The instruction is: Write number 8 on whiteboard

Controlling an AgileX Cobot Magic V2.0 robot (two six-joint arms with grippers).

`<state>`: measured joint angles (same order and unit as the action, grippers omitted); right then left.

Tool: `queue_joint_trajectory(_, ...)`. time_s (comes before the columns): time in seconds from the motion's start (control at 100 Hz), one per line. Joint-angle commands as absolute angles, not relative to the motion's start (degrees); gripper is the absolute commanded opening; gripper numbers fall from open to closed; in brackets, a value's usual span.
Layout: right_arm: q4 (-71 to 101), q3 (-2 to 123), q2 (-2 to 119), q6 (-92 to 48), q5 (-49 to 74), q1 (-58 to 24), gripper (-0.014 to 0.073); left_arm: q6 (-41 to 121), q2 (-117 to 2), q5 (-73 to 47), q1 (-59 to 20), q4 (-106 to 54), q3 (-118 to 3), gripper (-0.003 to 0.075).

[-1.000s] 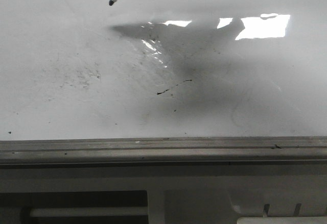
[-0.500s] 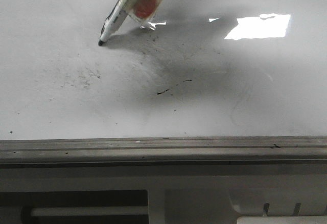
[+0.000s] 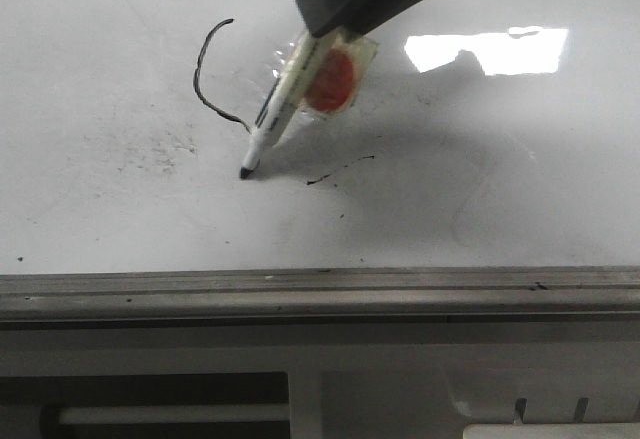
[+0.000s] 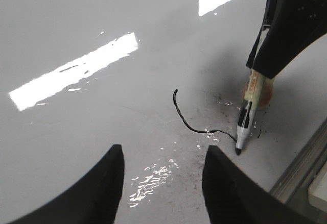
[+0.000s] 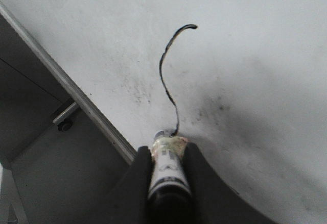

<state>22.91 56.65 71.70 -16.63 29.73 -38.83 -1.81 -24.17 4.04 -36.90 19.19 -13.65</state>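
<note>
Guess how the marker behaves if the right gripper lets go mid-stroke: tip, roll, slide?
Held tilted in the right gripper, the marker would likely fall flat. Its round barrel probably rolls. The glossy whiteboard looks slick, so sliding seems possible.

Glossy whiteboard (image 3: 110, 229), grey edge rail (image 3: 300, 294), curved black stroke (image 3: 205, 74), smear mark (image 3: 340, 171)

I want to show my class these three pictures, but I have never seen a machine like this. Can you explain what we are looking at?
It is a robot with two arms ending in grippers. One picture looks forward over a whiteboard; the other two come from cameras on each wrist. The right gripper is shut on a marker, its tip on the board at the end of a curved black line, the beginning of a number 8. The left gripper hovers open, holding nothing. Old smudges mark the board.
</note>
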Motion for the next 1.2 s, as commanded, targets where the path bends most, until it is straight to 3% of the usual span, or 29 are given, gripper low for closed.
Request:
queue_joint_trajectory(0.0,22.38,57.85,72.47,-17.02,21.92,-39.97,-0.0062,-2.43,-24.37,7.9,-36.86,18.45,-15.27,0.0334)
queue_joint_trajectory(0.47,21.67,60.66,70.44,-17.02,18.75,-33.44,-0.0062,-2.43,-24.37,7.9,-36.86,18.45,-15.27,0.0334)
queue_joint_trajectory(0.98,20.31,64.87,70.8,-17.02,18.62,-33.42,-0.0063,-2.43,-24.37,8.15,-36.86,18.45,-15.27,0.0334)
queue_joint_trajectory(1.19,20.05,64.87,70.05,-17.7,20.88,-37.79,-0.0063,-2.43,-29.26,12.32,-37.86,19.59,-15.27,0.0334)
